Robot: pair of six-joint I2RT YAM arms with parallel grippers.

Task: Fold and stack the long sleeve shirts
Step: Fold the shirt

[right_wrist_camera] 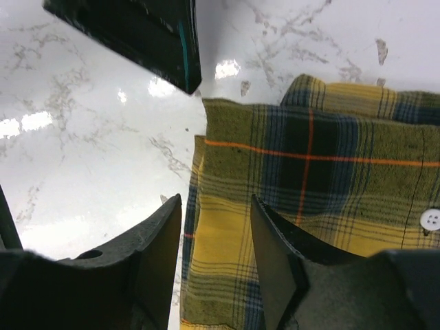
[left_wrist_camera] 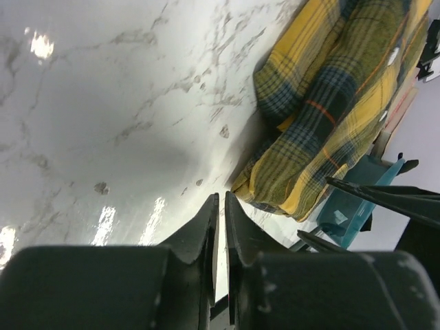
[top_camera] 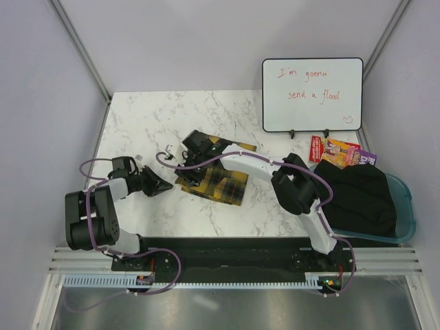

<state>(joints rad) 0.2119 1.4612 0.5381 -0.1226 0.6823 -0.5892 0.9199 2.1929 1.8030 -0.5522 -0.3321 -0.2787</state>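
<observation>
One yellow-and-black plaid long sleeve shirt (top_camera: 218, 177) lies folded into a small rectangle at the middle of the marble table. My right gripper (top_camera: 194, 146) is open over the shirt's near left corner. In the right wrist view its jaws (right_wrist_camera: 215, 203) straddle the folded edge of the shirt (right_wrist_camera: 309, 172), with nothing held between them. A white button (right_wrist_camera: 431, 219) shows at the right. My left gripper (top_camera: 165, 185) is shut and empty, low over the table just left of the shirt. In the left wrist view its tips (left_wrist_camera: 221, 197) point at the shirt's near corner (left_wrist_camera: 330, 103) without touching it.
A teal bin (top_camera: 405, 206) holding dark clothing (top_camera: 361, 196) stands at the right edge. A whiteboard (top_camera: 313, 94) stands at the back right, with snack packets (top_camera: 340, 152) in front of it. A dark object (right_wrist_camera: 137, 34) hangs at the top of the right wrist view.
</observation>
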